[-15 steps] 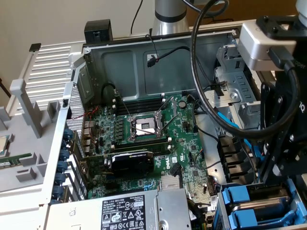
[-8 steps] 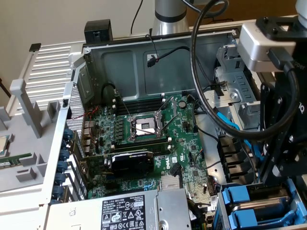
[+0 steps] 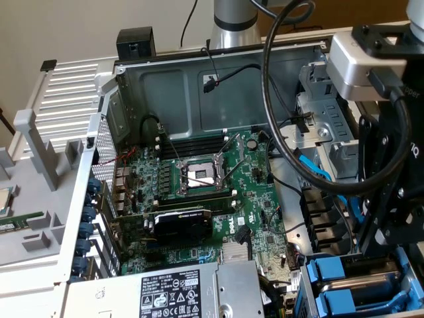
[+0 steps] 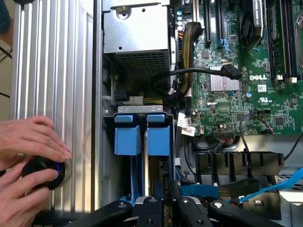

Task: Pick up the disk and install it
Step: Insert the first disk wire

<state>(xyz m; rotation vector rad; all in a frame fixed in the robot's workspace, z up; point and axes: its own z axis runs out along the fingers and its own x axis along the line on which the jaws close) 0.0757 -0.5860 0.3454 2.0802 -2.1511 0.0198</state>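
The disk stands edge-on in the drive bay, its bright blue plastic end facing the wrist camera, next to a second blue-ended carrier. My gripper sits right over the disk's near end. Its black fingers are drawn close together on that end. In the exterior view the blue carriers sit in the bay at the lower right of the open computer case. The arm's black wrist hangs just above them and hides the fingertips.
The green motherboard fills the case floor, with a black graphics card and the grey power-supply box in front. A thick black cable loops beside the arm. A person's hands hold a round black knob on the ribbed panel.
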